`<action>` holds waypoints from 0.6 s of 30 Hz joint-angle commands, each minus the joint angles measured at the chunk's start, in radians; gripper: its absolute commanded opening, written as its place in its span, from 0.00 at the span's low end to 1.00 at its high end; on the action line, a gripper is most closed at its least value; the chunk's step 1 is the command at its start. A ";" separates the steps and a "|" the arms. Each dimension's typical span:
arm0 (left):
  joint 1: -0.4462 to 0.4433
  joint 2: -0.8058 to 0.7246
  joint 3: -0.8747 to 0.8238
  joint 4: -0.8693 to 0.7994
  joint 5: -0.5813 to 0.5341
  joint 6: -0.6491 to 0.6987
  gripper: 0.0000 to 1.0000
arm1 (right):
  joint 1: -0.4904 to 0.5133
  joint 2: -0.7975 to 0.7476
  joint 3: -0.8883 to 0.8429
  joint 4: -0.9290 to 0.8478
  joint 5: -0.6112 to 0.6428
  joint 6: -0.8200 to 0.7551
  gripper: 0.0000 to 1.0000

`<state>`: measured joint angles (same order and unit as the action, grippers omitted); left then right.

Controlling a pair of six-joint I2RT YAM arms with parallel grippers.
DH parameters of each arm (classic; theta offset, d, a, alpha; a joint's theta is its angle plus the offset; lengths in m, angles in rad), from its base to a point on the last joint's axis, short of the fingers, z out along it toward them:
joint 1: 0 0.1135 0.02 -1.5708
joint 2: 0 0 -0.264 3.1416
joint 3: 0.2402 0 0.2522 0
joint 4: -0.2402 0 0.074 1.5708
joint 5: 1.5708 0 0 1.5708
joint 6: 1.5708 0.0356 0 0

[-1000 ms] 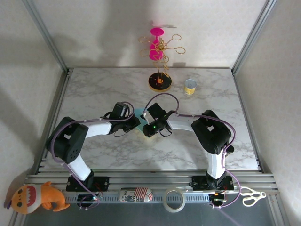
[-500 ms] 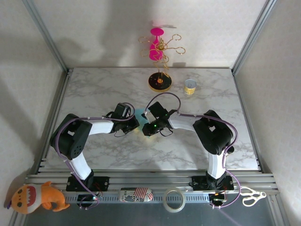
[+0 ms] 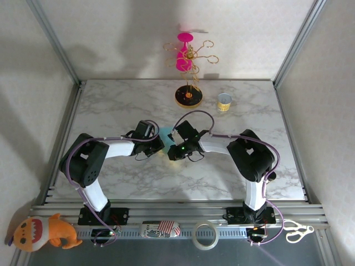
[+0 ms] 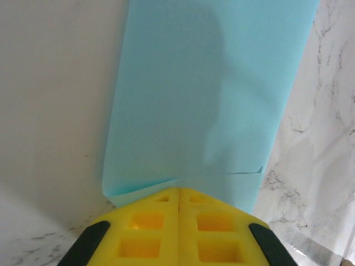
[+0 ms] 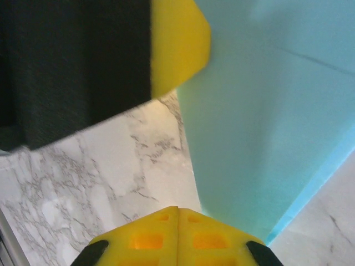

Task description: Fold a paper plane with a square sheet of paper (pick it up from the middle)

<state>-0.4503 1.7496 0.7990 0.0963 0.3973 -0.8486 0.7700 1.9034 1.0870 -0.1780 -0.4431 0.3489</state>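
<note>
Pinching the paper (image 4: 205, 94) by its edge, the left gripper (image 4: 178, 191) has its jaws clenched. The right gripper (image 5: 178, 210) has clenched jaws too, the paper's edge at their tips.

Left arm (image 3: 119, 148) barely shifted — about as much paper (image 3: 165, 133) showing.

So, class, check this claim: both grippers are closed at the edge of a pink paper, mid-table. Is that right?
Not quite. The paper is teal-blue, not pink, as the left wrist view shows. The rest stands: the left gripper and right gripper are both closed at its edge, mid-table.
</note>
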 commanded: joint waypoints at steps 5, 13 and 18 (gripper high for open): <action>-0.002 0.027 0.012 -0.100 -0.059 0.030 0.04 | -0.003 -0.028 -0.108 -0.038 0.007 -0.004 0.08; -0.002 0.002 0.040 -0.069 -0.002 0.033 0.07 | -0.006 -0.158 -0.211 0.071 -0.011 0.039 0.08; -0.002 -0.084 0.063 -0.021 0.042 -0.024 0.21 | -0.009 -0.272 -0.177 0.154 0.088 0.082 0.11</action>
<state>-0.4503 1.7351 0.8288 0.0628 0.4149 -0.8444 0.7681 1.7008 0.8803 -0.0841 -0.4179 0.3965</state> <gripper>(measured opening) 0.189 0.106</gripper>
